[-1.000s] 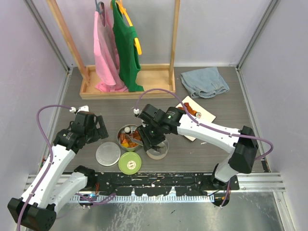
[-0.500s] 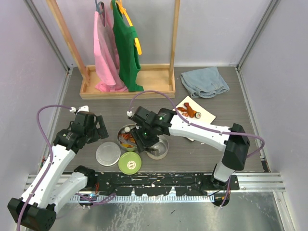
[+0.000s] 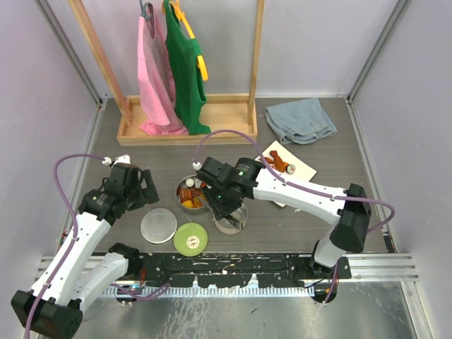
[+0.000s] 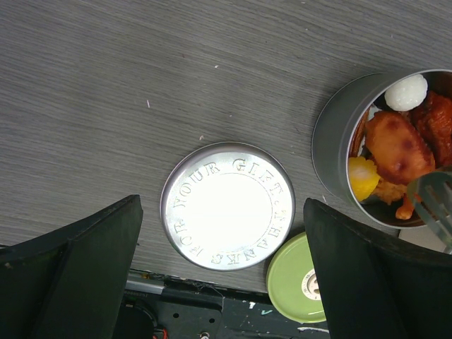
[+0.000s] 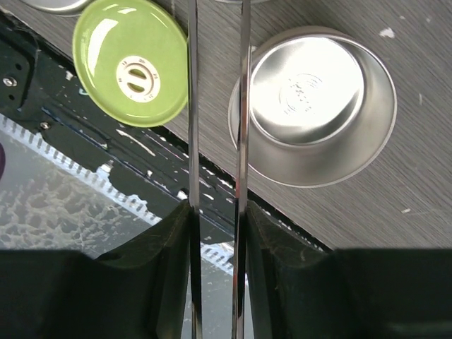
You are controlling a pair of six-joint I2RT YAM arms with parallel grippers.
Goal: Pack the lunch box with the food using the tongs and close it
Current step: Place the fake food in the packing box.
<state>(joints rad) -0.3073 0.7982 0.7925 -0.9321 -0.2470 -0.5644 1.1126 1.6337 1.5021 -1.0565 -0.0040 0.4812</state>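
The lunch box is two round steel tins. One tin (image 3: 189, 194) (image 4: 332, 141) holds food (image 4: 399, 145): orange, red and yellow chunks and one white ball. The other tin (image 3: 231, 220) (image 5: 314, 106) stands empty beside it. The flat steel lid (image 3: 159, 225) (image 4: 227, 205) and the lime-green lid (image 3: 191, 239) (image 5: 131, 60) lie near the front edge. My right gripper (image 3: 219, 199) (image 5: 217, 212) is shut on the tongs (image 5: 192, 85), and the tongs' tip (image 4: 432, 203) hangs at the filled tin's rim. My left gripper (image 3: 134, 185) (image 4: 222, 206) hovers open over the steel lid.
A white square plate (image 3: 302, 171) with a few more food bits (image 3: 279, 164) sits right of the tins. A blue-grey cloth (image 3: 300, 120) lies at the back right. A wooden rack (image 3: 187, 127) with pink and green garments stands at the back.
My right arm swung left over the filled tin, then back a little, and its jaws squeezed the tongs narrower. The left arm has not moved.
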